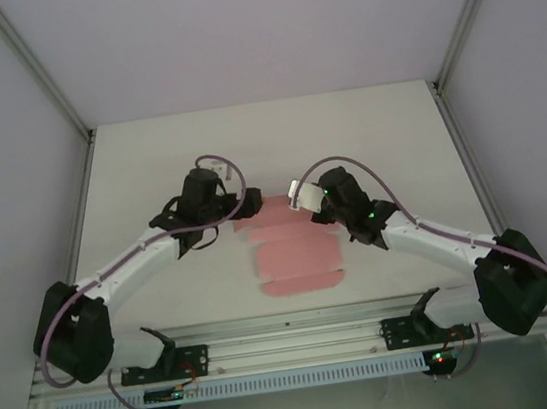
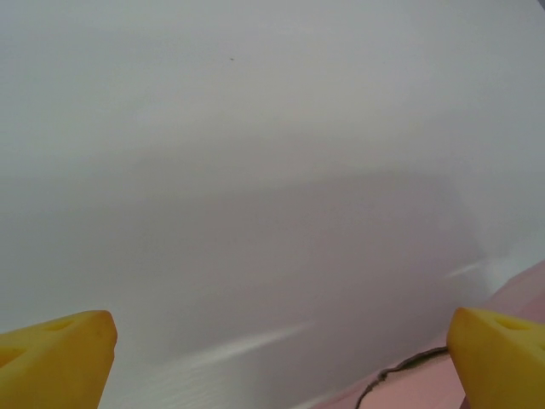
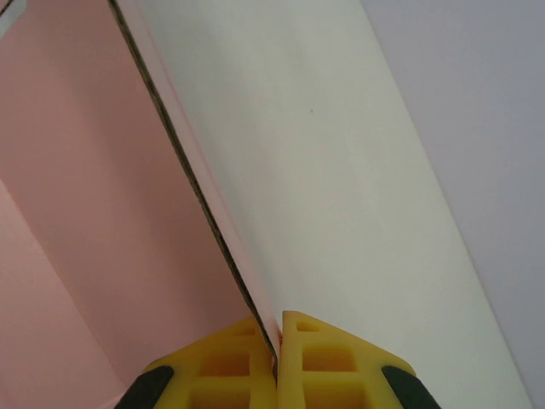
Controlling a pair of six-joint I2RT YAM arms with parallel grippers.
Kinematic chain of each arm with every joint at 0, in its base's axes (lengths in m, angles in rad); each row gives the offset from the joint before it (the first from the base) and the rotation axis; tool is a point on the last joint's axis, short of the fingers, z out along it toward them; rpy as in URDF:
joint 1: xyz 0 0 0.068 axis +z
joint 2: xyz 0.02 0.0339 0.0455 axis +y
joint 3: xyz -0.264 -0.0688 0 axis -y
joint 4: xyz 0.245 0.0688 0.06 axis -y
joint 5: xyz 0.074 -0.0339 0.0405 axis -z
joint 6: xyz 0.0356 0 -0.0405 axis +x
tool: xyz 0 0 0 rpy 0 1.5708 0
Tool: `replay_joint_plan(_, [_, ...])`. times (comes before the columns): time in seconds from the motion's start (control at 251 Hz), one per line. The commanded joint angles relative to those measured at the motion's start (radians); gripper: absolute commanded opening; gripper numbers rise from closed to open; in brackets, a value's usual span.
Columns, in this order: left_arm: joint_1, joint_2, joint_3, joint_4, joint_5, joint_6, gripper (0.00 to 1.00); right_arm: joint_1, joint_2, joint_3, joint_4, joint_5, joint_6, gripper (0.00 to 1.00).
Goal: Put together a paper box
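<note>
**A:** What has the right gripper got?

**B:** Its yellow fingers are pressed together on a thin edge of the paper box, which is a flat pink sheet. The edge runs straight out from the fingertips, with pink card on one side and a pale surface on the other.

**A:** And the left gripper?

**B:** It is spread wide and holds nothing, hovering over the white table. A corner of the sheet lies just beside one finger.

**A:** How should this fold go?

**B:** I'd judge it needs a firm pinch, swinging the flap about its crease rather than tugging, or the sheet may slide. The left gripper could press the card down near that crease to pin it.
</note>
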Motion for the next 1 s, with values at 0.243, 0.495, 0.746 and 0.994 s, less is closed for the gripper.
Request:
replay_joint_plan(0.243, [-0.165,0.085,0.097,0.046,-0.348,-0.046,1.0,0.012,0.035,0.144,-0.023,0.049,0.19,0.0])
replay_joint_plan(0.495, [-0.17,0.063,0.096,0.05,-0.428,-0.09,1.0,0.006,0.016,0.128,-0.047,0.0,0.205,0.0])
replay_joint_plan(0.746, [0.104,-0.214,-0.129,0.075,0.125,-0.08,1.0,-0.093,0.001,0.095,-0.054,-0.038,0.21,0.0])
replay_joint_plan(0.994, [0.34,-0.257,-0.281,0.256,0.522,-0.118,0.96,-0.135,-0.019,0.079,-0.064,-0.181,0.231,0.0])
